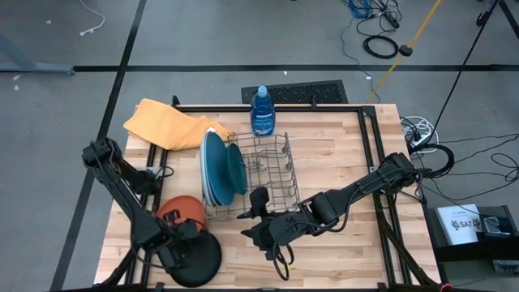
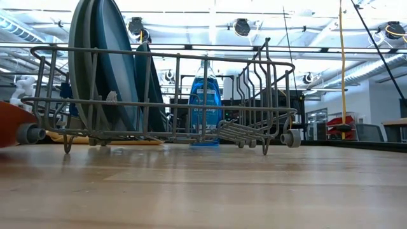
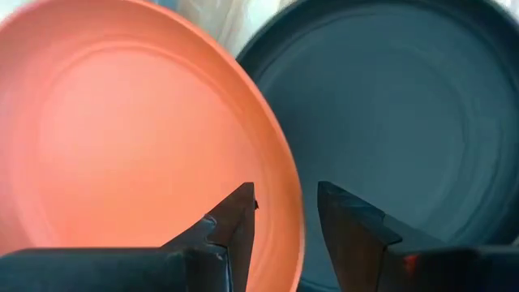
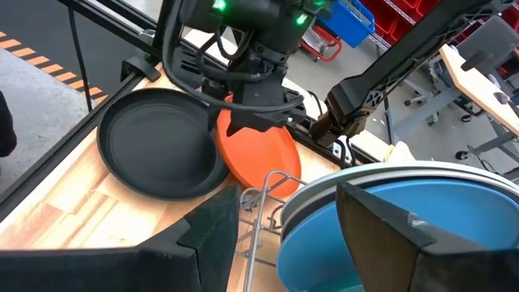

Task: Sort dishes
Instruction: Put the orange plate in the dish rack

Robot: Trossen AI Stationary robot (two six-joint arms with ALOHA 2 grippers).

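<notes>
The orange plate (image 1: 180, 211) lies at the table's near left, and its rim overlaps the black plate (image 1: 199, 258) beside it. In the right wrist view the orange plate (image 4: 263, 154) looks tilted. My left gripper (image 3: 285, 203) points down at it, open, one finger over the plate's inside and one outside its rim (image 3: 298, 235). I cannot tell whether either finger touches it. The other plates (image 1: 216, 166), among them a dark teal one (image 1: 236, 168), stand on edge in the left end of the wire rack (image 1: 272, 174). My right gripper (image 1: 259, 199) is open and empty at the rack's near side.
A blue bottle (image 1: 262, 112) stands behind the rack at the far edge. A yellow cloth (image 1: 166, 123) lies at the far left corner. The rack's right part holds no plates. Bare wood shows to the right of the rack, under my right arm.
</notes>
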